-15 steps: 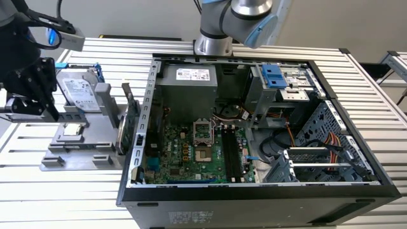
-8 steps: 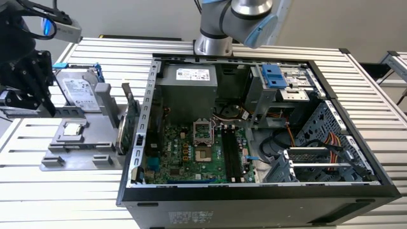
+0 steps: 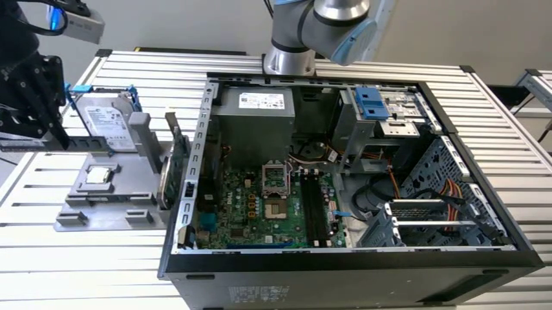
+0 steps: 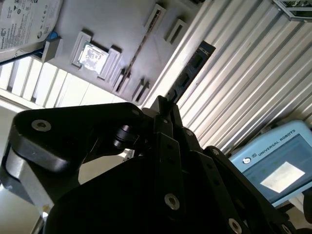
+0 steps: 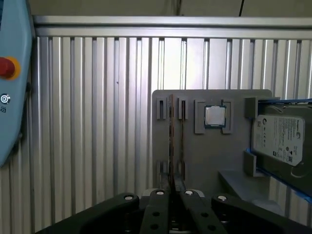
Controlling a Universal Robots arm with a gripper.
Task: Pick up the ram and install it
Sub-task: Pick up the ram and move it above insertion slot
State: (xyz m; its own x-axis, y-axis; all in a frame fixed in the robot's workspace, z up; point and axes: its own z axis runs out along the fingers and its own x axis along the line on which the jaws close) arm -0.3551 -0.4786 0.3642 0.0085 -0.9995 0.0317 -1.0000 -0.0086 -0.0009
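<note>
Second wrist view shows our black hand (image 4: 165, 105) clamped on the thin bluish ram stick (image 4: 195, 61), aloft at nine o'clock of the open black computer case (image 3: 345, 284), so we judge pickup done, installing left.

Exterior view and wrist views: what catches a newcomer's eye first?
The open computer case sits in the middle of the exterior view, its green motherboard exposed. At the exterior view's left, a grey fixture carries a hard drive and a silver chip. In the second wrist view, the gripper is shut on the ram, held over the ribbed table.
</note>
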